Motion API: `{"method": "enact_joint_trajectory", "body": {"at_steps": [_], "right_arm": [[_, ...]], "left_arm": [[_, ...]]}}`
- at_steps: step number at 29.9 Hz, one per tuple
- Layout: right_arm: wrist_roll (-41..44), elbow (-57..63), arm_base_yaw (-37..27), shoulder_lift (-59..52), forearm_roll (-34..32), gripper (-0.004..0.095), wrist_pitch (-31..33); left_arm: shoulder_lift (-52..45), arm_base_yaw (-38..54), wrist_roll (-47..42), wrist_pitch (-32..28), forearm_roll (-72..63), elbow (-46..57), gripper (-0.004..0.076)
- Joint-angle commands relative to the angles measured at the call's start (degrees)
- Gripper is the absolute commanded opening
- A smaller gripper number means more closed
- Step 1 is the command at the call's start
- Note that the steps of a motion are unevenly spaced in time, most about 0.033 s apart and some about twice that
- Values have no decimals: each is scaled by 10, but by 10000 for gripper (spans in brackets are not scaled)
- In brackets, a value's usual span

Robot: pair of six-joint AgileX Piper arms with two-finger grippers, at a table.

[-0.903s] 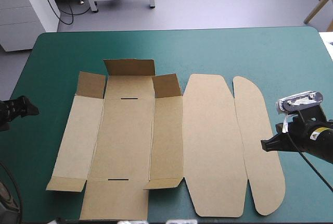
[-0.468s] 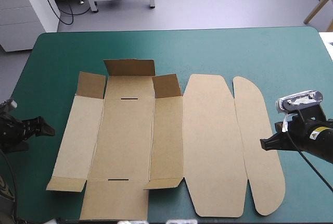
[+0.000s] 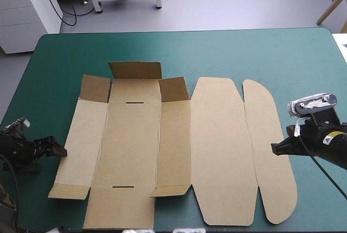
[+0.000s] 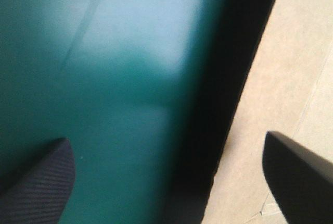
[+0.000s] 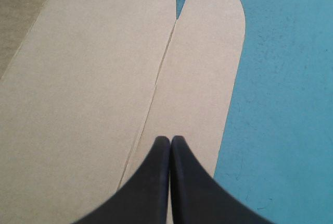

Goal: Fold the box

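Brown board box (image 3: 173, 141) — one cut sheet, lying flat across the middle of the teal-green table (image 3: 227, 49), small corner flaps raised a little, rounded lid panels toward the right. Left gripper (image 3: 58, 150): low at the sheet's left edge, black fingers spread wide apart, one over the cover, one over the board, nothing between them. Right gripper (image 5: 170, 139): fingers pressed together in a point over the outermost rounded flap (image 5: 208, 52) — holding nothing.
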Motion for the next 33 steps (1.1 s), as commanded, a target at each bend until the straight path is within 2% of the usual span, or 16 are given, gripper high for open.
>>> {"method": "enact_joint_trajectory", "body": {"at_steps": [1, 15, 22, 33], "right_arm": [[-4, -14, -4, -4, 9, -19, -39], [-6, -14, -4, -4, 9, -20, -50], [-6, -14, -4, -4, 9, -20, -51], [-6, -14, -2, -4, 13, -20, -53]], "left_arm": [[-18, -1, 16, 42, -47, 3, 733], [-18, -6, 31, 57, -91, 34, 718], [-19, -81, 27, 57, -80, 55, 673], [-19, -162, 16, 57, -65, 72, 666]]}}
